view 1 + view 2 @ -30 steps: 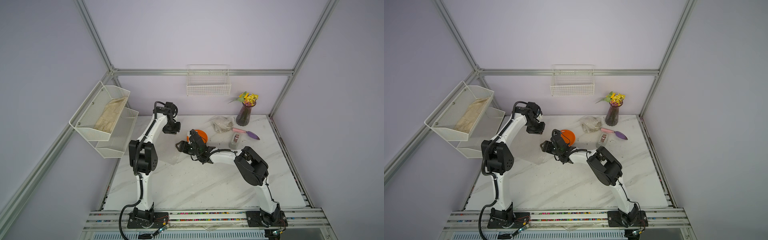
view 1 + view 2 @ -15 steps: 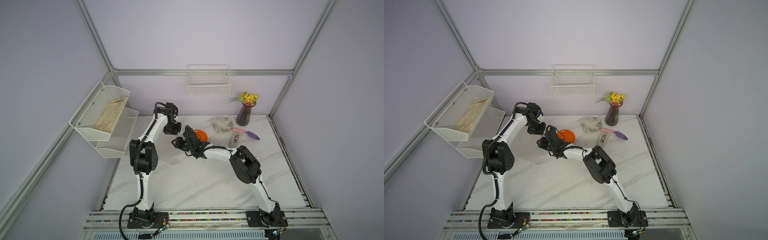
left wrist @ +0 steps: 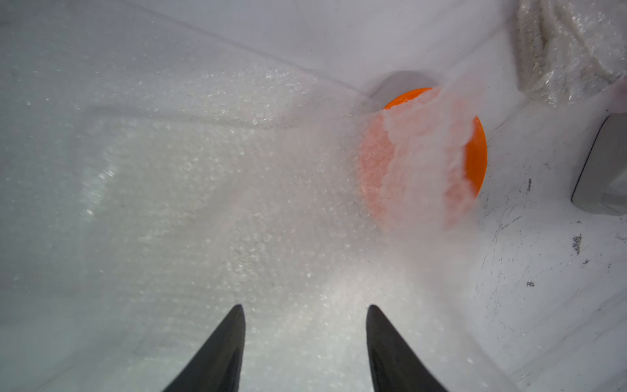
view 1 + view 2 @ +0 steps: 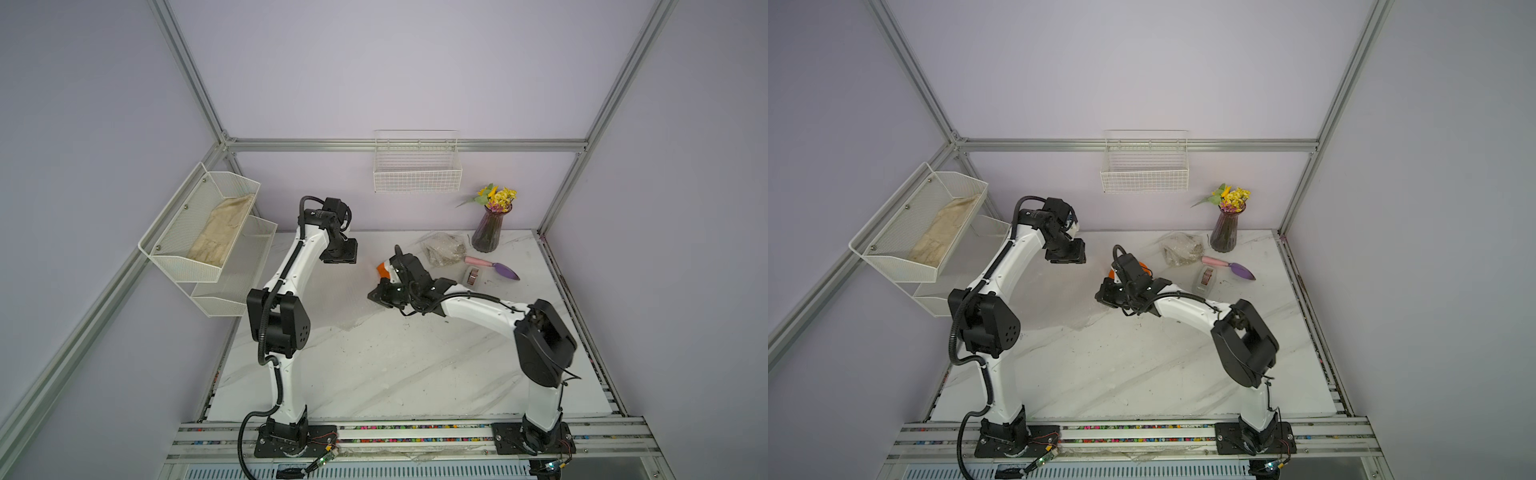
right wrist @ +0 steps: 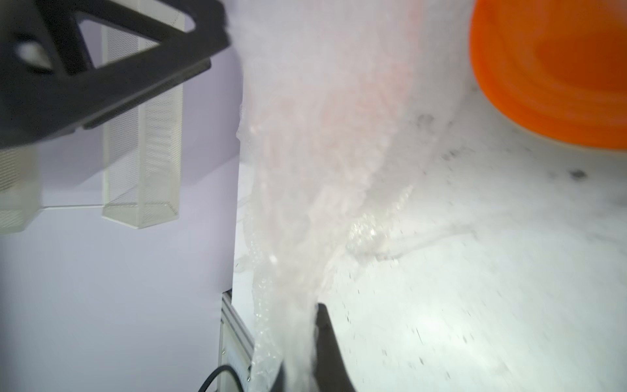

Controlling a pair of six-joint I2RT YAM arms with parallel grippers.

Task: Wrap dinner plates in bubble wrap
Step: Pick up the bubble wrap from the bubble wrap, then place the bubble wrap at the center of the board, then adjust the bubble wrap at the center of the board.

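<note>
Half the orange plate (image 3: 476, 152), far-centre on the table (image 4: 415, 374), lies under bubble wrap (image 3: 203, 203), which the right end effector (image 5: 302, 356) pinches tight, likely to draw it across, while the left end effector (image 3: 305, 309) hovers part-open, empty.

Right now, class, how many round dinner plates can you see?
1: the plain orange round plate, partly under the clear bubble wrap sheet. Others may be hidden inside the crumpled bubble wrap bundle by the purple vase.

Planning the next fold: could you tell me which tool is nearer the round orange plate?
Right: the right tool grips bubble wrap beside the orange plate; the left tool hovers open, farther off.
</note>
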